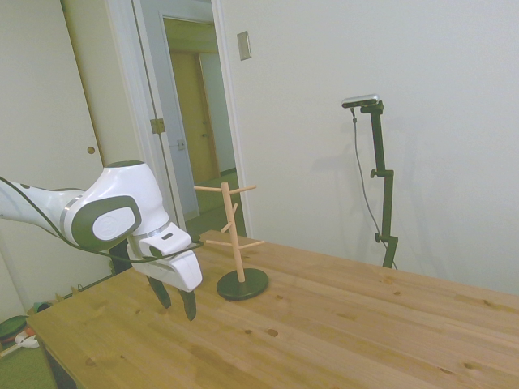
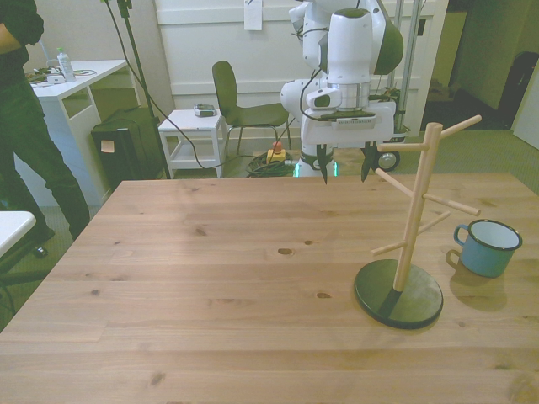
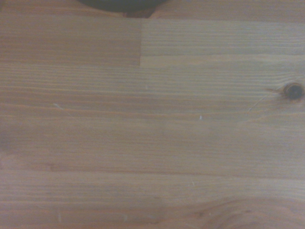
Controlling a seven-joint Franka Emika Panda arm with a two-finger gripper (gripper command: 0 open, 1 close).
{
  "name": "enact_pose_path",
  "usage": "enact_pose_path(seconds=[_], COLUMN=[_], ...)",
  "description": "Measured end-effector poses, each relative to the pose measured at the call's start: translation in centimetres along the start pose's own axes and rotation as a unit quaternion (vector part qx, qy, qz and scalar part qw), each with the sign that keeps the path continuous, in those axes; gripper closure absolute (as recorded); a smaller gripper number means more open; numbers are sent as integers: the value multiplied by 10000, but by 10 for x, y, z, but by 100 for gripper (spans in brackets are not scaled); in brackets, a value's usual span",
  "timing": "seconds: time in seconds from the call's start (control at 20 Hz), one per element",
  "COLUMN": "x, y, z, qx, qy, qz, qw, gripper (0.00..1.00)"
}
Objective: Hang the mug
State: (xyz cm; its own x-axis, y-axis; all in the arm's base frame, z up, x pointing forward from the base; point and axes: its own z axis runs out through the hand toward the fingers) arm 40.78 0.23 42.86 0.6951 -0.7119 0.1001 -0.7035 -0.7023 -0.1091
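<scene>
The peg stand point(image 2: 398, 290) is beside a light-blue, dark-rimmed, white-inside mug point(image 2: 488, 247); the end effector point(image 2: 344, 167) hangs spread, empty.

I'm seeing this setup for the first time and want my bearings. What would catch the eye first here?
The white arm's gripper hangs open and empty above the far part of the wooden table. On the front view's right stands a tall wooden peg stand on a dark round base, nothing on its pegs. Just beyond it on the right, near the table's edge, sits the small light-blue mug, upright and apart from the stand.
</scene>
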Motion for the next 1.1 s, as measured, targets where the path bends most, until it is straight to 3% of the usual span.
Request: enact_pose_path(seconds=[0.2, 0.45, 0.55, 0.7, 1.1], x=[-10, -85, -105, -105, -74], y=[-15, -92, -119, -163, -247], z=[-13, -108, -128, -126, -74], qx=[96, 370, 406, 293, -57], qy=[29, 452, 574, 638, 542], qz=[-132, -414, -494, -537, -636], qw=[9999, 9974, 9963, 9961, 9965], gripper=[0, 0, 0, 0, 0])
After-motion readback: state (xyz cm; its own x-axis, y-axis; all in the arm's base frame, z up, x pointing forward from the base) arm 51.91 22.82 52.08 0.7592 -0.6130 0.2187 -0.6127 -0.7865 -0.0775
